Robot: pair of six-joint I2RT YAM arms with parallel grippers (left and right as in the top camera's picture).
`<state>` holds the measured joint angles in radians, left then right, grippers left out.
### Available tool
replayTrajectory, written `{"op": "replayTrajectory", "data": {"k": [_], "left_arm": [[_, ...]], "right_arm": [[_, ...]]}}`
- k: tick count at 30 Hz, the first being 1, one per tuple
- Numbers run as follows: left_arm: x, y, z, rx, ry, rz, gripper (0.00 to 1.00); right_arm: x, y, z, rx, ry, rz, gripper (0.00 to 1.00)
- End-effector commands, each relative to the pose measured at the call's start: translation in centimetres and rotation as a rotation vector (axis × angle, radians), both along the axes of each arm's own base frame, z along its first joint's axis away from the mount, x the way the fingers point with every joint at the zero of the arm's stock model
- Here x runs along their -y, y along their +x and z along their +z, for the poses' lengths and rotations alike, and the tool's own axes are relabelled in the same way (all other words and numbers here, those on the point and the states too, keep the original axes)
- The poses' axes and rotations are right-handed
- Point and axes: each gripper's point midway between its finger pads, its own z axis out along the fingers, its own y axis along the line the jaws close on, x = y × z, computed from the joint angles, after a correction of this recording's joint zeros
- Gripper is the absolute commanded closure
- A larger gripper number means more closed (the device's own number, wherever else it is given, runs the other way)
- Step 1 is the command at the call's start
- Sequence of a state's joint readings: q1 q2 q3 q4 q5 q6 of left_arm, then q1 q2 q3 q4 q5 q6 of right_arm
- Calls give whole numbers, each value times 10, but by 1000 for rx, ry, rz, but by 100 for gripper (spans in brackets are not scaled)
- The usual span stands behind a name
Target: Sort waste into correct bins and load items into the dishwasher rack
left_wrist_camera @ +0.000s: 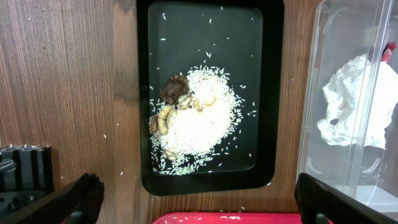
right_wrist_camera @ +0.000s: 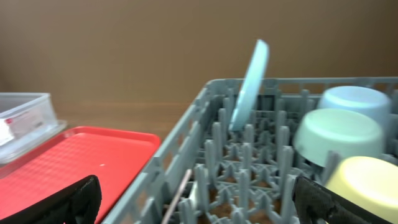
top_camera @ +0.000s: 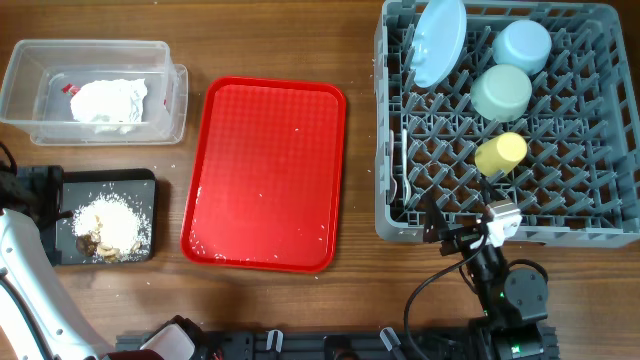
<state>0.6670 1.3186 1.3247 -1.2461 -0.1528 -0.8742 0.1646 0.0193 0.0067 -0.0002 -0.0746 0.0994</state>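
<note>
1. The sorting looks finished. The napkin (top_camera: 110,100) and the red-and-white wrapper (top_camera: 68,88) lie in the clear box (top_camera: 20,110), and the food scraps (top_camera: 105,228) sit with rice grains in the black tray (top_camera: 110,185).
2. The loading also looks done. In the rack (top_camera: 580,232) the plate (top_camera: 440,40) stands on edge between the pegs at the far left. The blue bowl (top_camera: 522,45) and the green bowl (top_camera: 501,92) sit upside down beside it, and the yellow cup (top_camera: 500,153) lies on its side nearer the front.
3. A pale, thin piece of cutlery (top_camera: 404,172) shows along the rack's left wall. I cannot tell whether it is the spoon, the fork or both.
4. The red tray (top_camera: 265,170) on the wooden surface (top_camera: 280,40) holds only a few pale crumbs.
5. The left end effector (left_wrist_camera: 198,186) hangs above the black tray's near edge with its fingers apart, holding nothing.
6. The right end effector (right_wrist_camera: 196,190) sits at the rack's front left corner, also spread wide and holding nothing.
7. My judgement is that this is the closing step. The next move would be to lift both arms clear without knocking the rack or the black tray. If the cutlery count is short, the surface should be checked for the missing piece.
</note>
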Motion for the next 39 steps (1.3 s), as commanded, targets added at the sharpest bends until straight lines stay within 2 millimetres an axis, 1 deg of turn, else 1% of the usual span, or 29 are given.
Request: {"op": "replayTrajectory", "data": {"k": [1, 9, 11, 12, 16, 18, 39], "left_arm": [[-3, -2, -1, -12, 6, 10, 0], [-3, -2, -1, -12, 6, 10, 0], [-3, -2, -1, -12, 6, 10, 0], [-3, -2, -1, -12, 6, 10, 0], [-3, -2, -1, -12, 6, 10, 0], [-3, -2, -1, -12, 6, 10, 0], [-3, -2, -1, -12, 6, 10, 0]], "right_arm": [[16, 2, 3, 21, -18, -74, 0], [44, 5, 3, 20, -20, -186, 0], [54, 5, 3, 18, -19, -226, 0], [55, 5, 3, 18, -19, -224, 0], [53, 5, 4, 24, -23, -201, 0], [54, 5, 4, 28, -54, -205, 0], [56, 5, 4, 25, -36, -215, 0]]}}
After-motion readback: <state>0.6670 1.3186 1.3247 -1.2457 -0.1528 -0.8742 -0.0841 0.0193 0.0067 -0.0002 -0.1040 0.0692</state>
